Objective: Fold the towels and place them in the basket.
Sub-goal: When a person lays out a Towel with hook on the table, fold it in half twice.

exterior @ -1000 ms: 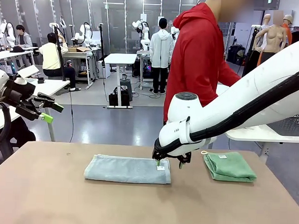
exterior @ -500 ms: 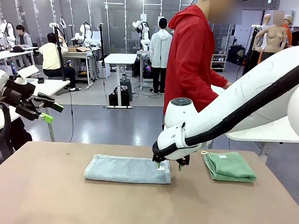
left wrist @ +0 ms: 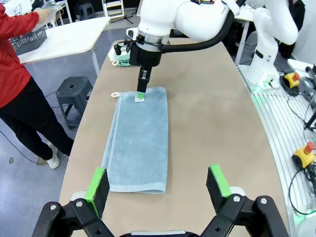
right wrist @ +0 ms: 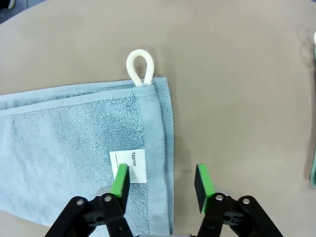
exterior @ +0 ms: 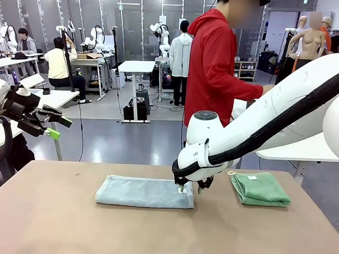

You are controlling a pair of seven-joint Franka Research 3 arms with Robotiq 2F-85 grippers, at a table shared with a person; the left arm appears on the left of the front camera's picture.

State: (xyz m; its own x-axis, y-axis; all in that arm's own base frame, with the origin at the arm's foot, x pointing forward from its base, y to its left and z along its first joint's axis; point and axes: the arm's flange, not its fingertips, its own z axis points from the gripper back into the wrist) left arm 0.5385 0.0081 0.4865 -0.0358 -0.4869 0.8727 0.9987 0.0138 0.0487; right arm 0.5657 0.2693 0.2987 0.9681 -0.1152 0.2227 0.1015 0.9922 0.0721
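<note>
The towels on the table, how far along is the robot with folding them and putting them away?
Done: the green towel lies folded at the table's right. In hand: the blue-grey towel, folded into a long strip, has the right gripper straddling its tagged end, one finger on the cloth, one on the table, jaws not shut. The left gripper hangs open well off to the left, clear of the towel. Left: finishing that fold, then moving both into the basket, which sits on a side table by the person.

Robotics lab: rows of tables [exterior: 136, 66] with robot arms [exterior: 97, 36], seated staff.
</note>
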